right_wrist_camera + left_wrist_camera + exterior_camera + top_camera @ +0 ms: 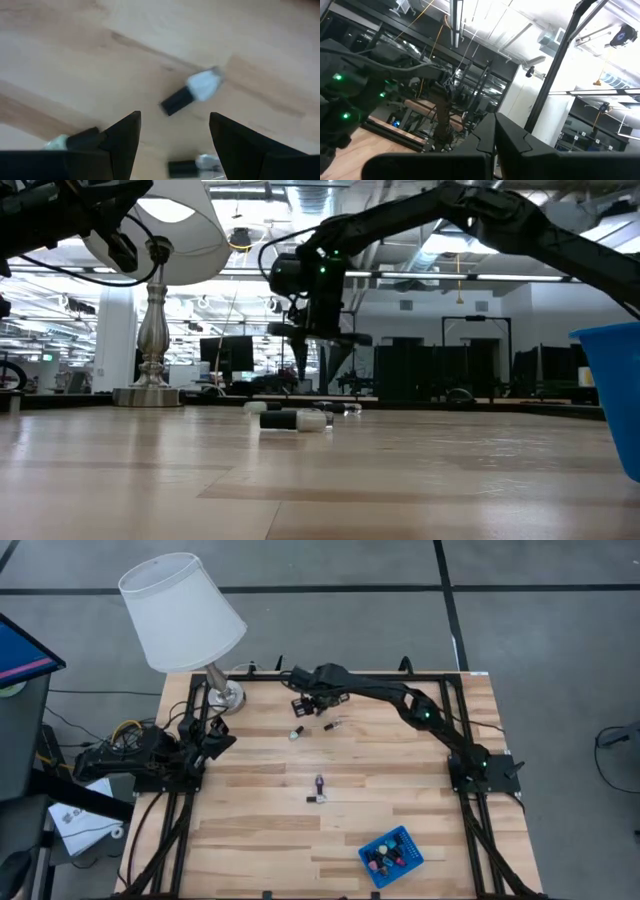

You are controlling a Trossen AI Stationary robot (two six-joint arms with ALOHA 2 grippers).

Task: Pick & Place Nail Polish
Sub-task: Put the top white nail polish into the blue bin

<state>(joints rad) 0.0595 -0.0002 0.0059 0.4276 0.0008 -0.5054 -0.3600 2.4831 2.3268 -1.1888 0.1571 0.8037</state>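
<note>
On table: at least four loose nail polish bottles.

Overhead cam looks straight down on the whole counter. Low cam sits at counter level, facing the room. Right wrist cam looks down close at the wood; left wrist cam tilts up, probably at the ceiling. Overhead and low share the lamp.

Right gripper at 12 o'clock above two bottles; blue tray at 5 o'clock.
</note>
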